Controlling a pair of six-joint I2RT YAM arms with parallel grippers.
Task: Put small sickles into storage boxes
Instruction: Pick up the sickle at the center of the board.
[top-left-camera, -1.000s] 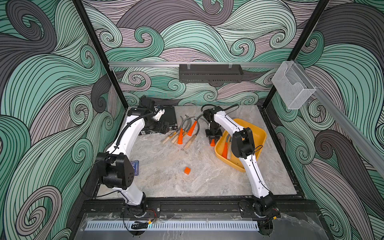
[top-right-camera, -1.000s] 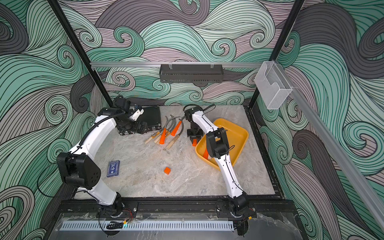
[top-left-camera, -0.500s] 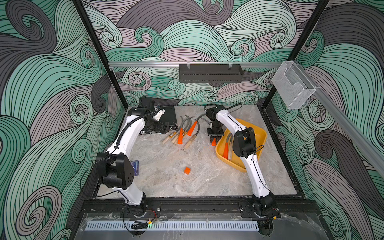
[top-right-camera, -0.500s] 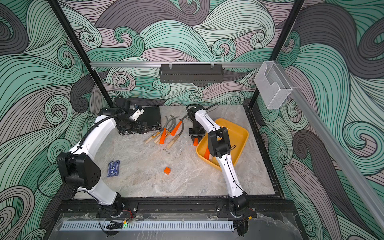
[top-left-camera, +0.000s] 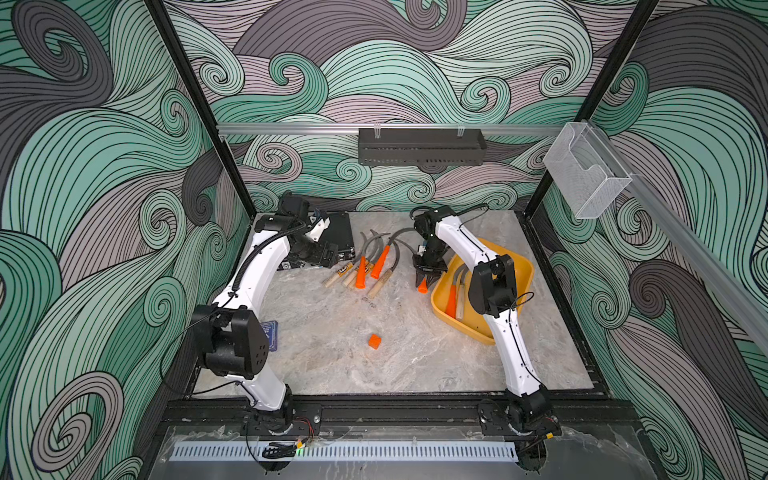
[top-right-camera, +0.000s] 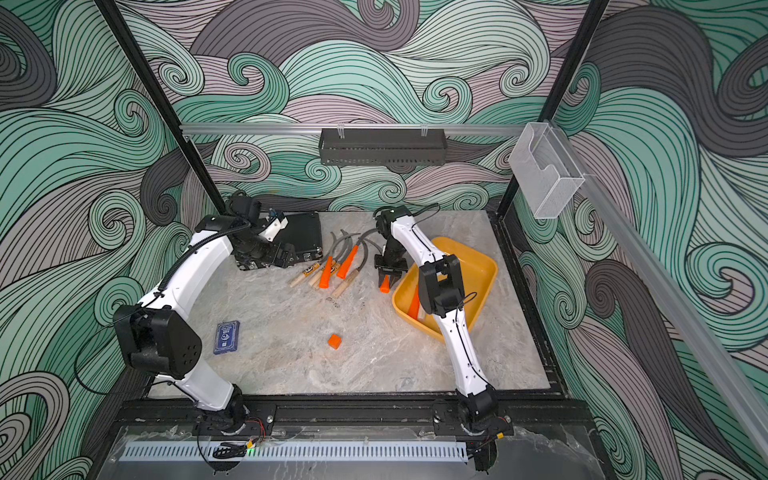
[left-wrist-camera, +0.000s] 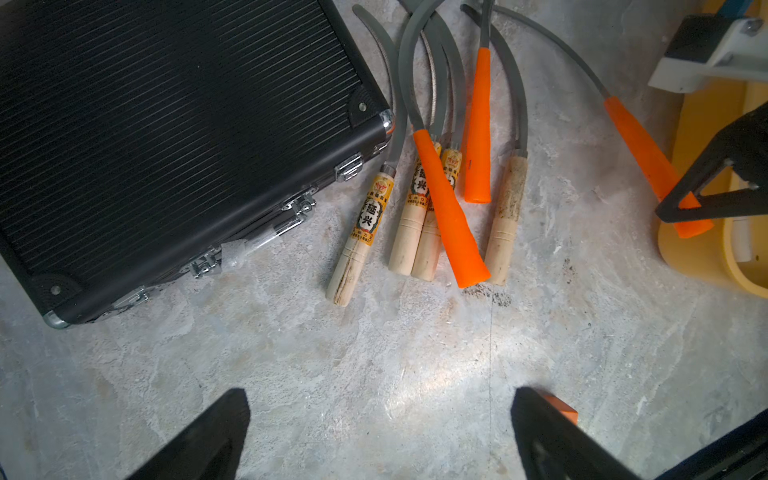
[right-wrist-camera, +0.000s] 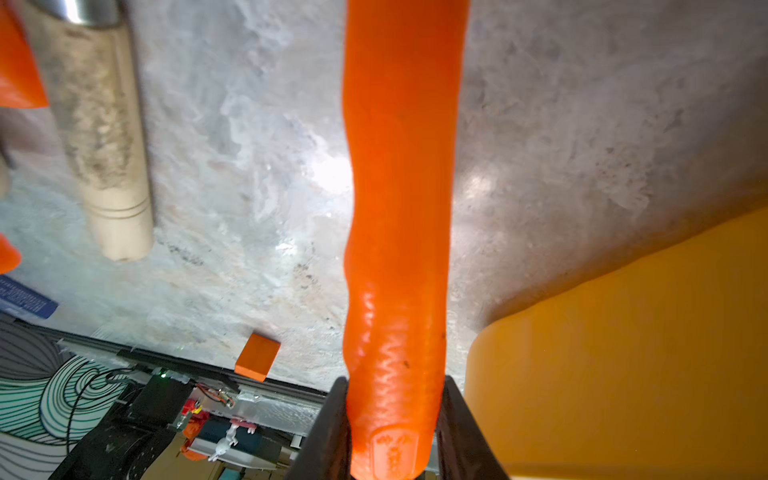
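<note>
– Nearest the front rail, what lies on the table (top-left-camera: 415, 365)?

– I see a small orange cube (top-left-camera: 374, 341) on bare marble; towards my left arm's base lies a blue card box (top-right-camera: 226, 337); both are well apart from the tools.

– And your hands?

– My left hand (left-wrist-camera: 380, 401) hangs over bare table with its fingers (left-wrist-camera: 208, 436) spread wide; it holds nothing. My right hand (right-wrist-camera: 392, 390) is pinched narrow on the orange handle of one sickle (right-wrist-camera: 399, 187); the handle's end is just beside the rim of the yellow tray (top-left-camera: 521, 270), outside it; I cannot tell whether the tool is clear of the table.

– What is in the tray?

– Two sickles, an orange-handled one (top-left-camera: 451, 301) and a wooden-handled one (top-left-camera: 460, 297); they lie side by side along the wall nearest the heap; my right arm crosses above the tray.

– Further back?

– Six loose sickles (left-wrist-camera: 436, 187) lie heaped between the tray and the black ribbed case (left-wrist-camera: 166, 124); four have wooden handles, two have orange; their grey blades overlap, and the outermost blade runs just beside the case's corner. On the far wall I see a black shelf (top-left-camera: 419, 145); a clear bin (top-left-camera: 582, 174) hangs on the side rail.
</note>
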